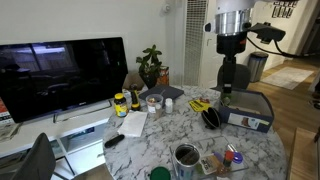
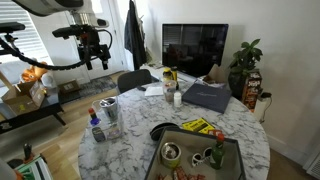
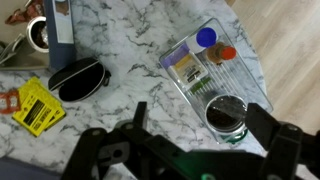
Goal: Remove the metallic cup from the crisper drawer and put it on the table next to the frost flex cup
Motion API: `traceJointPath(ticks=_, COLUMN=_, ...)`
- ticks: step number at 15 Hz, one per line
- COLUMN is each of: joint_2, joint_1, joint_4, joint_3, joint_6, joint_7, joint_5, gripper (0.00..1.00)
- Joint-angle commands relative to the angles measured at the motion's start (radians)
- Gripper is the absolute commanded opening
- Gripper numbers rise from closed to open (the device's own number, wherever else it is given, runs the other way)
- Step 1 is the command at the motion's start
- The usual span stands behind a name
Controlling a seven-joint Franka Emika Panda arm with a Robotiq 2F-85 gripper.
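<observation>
The metallic cup (image 3: pixel 226 115) stands upright in a clear plastic crisper drawer (image 3: pixel 180 75) on the marble table. It is shiny silver with a dark inside. It shows in both exterior views (image 1: pixel 186 158) (image 2: pixel 108 107). My gripper (image 3: pixel 200 128) is open and empty, its two dark fingers on either side of the cup in the wrist view, well above it. In both exterior views the gripper (image 1: pixel 227 78) (image 2: pixel 97 60) hangs high above the table. A small whitish cup (image 1: pixel 153 101) (image 2: pixel 176 97) stands further in on the table; I cannot read its label.
The drawer also holds a blue-capped bottle (image 3: pixel 206 37) and a red-capped item (image 3: pixel 228 53). A black glasses case (image 3: pixel 78 78) and a yellow packet (image 3: pixel 38 105) lie beside it. A grey tray (image 2: pixel 235 150) holds a cup and a bottle. A TV (image 1: pixel 65 75) and a plant (image 1: pixel 150 65) stand beyond.
</observation>
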Motion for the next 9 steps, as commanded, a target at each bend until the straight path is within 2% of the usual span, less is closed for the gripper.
traceJointPath(ticks=1, joint_2=0.115, joint_1=0.009, joint_4=-0.082, joint_3=-0.005, joint_6=0.103, joint_7=0.081, joint_5=0.123, gripper=1.00)
traceJointPath(ticks=3, joint_2=0.163, joint_1=0.018, joint_4=-0.141, joint_3=-0.001, joint_6=0.196, joint_7=0.111, joint_5=0.221, gripper=1.00)
traceJointPath(ticks=4, joint_2=0.182, joint_1=0.028, joint_4=-0.167, joint_3=-0.003, joint_6=0.258, joint_7=0.087, joint_5=0.293, gripper=1.00)
traceJointPath(ticks=5, joint_2=0.161, joint_1=0.011, joint_4=-0.116, joint_3=-0.004, joint_6=0.178, joint_7=0.080, joint_5=0.199, gripper=1.00)
traceJointPath(ticks=9, joint_2=0.184, joint_1=0.012, joint_4=-0.112, joint_3=-0.005, joint_6=0.198, joint_7=0.079, joint_5=0.208, gripper=1.00)
